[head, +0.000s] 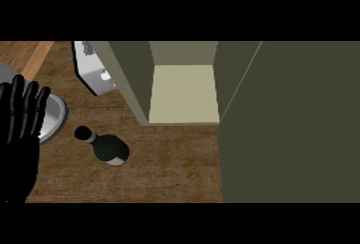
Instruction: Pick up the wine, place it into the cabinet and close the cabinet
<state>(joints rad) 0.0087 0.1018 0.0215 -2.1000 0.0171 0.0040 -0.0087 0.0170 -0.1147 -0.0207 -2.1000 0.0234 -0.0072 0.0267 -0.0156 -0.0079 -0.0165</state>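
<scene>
A brown, wood-grained counter (175, 167) fills the lower middle of the head view, and the open cabinet (183, 95) at its far side is taken as the landmark for what follows. Far to the left of the cabinet, at the view's left edge, the left hand (21, 119) is seen upright, with its fingers (25, 97) straight and slightly spread, released and grasping nothing. Just behind that hand, a round grey plate (56, 114) is partly hidden by it. Between the plate and the cabinet, a white object (95, 71) with small grey marks is seen lying against the cabinet's left wall; what it is cannot be told. In front of the cabinet and a little to its left, the wine (105, 147) is seen standing on the counter, a dark bottle viewed from above, with its neck pointing toward the plate. It is apart from the hand and apart from the cabinet's front edge. The cabinet itself is shown with a pale floor inside and olive walls on both sides. To the right of the opening, a large olive panel (292, 124) is seen reaching down to the view's lower edge; it appears to be the cabinet's door, swung open. The right hand is not shown.
</scene>
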